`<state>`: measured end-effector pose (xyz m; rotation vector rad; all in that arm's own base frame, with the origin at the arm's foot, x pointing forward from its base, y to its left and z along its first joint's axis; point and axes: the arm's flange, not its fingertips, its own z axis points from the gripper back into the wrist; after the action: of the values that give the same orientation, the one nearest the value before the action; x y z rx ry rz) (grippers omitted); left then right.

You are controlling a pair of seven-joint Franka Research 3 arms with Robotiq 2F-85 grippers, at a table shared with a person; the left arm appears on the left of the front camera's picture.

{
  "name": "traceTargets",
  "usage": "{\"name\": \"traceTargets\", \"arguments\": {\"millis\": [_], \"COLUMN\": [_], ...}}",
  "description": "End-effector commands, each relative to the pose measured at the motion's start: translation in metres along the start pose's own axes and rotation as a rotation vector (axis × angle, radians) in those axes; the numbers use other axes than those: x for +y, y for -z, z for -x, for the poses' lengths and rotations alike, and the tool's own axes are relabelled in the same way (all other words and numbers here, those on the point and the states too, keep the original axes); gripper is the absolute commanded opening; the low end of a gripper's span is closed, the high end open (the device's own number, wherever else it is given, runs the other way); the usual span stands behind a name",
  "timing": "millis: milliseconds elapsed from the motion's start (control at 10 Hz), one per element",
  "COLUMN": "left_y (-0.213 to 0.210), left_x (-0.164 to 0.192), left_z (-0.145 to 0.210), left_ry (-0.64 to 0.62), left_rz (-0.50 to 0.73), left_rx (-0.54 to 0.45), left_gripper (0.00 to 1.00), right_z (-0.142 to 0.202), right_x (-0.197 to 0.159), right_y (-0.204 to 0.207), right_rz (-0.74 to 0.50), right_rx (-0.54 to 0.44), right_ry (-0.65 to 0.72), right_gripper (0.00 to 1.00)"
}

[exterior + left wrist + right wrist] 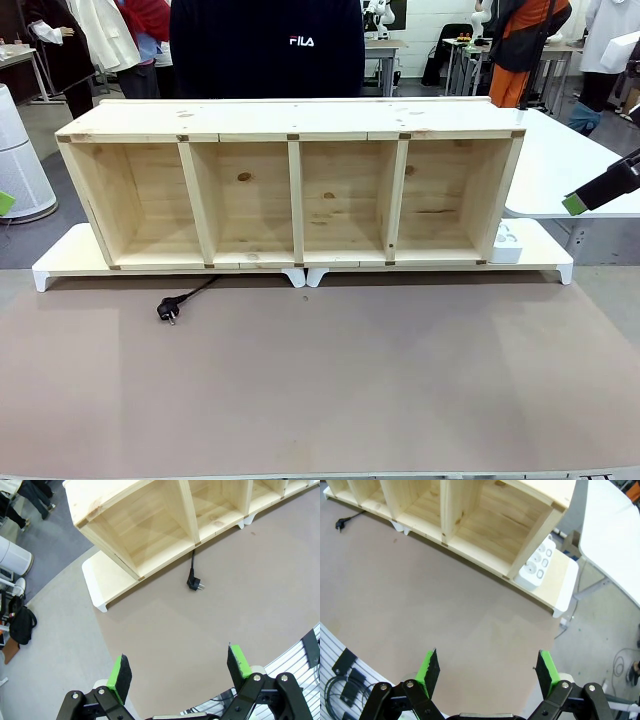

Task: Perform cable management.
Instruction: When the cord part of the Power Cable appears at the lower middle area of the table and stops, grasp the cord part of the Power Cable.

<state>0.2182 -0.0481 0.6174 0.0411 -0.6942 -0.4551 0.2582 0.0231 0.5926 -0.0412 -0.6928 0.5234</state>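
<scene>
Cable runs out from under the wooden shelf unit, near the divider between its two leftmost compartments. Its plug lies on the brown table mat. My left gripper hangs above the mat, fingers spread wide, holding nothing. My right gripper is likewise wide apart and empty, near the shelf's right end, where a white power strip sits.

Across the table before me, the shelf stands on two risers, with a person behind it. The cable lies on the table in front of the shelf's left half, to my left. The power strip sits on the risers just beside its right end.
</scene>
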Motion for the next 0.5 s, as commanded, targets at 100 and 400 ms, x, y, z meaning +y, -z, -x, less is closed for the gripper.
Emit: {"name": "traceTargets", "arguments": {"millis": [100,400], "left_y": [0.002,0.002], "left_x": [-0.0006,-0.0006], "left_z": [-0.0016,-0.0016], "left_ry": [-0.02,-0.02], "left_rz": [0.0,0.0], "left_rx": [-0.009,-0.009], "left_gripper": [1.0,1.0], "right_z": [-0.0031,-0.0031], "right_x": [0.0002,0.0002], "right_y": [0.0032,0.0032], "right_rz": [0.002,0.002], "right_rx": [-0.006,-0.006], "right_ry": [0.006,0.006], "right_gripper": [1.0,1.0]}}
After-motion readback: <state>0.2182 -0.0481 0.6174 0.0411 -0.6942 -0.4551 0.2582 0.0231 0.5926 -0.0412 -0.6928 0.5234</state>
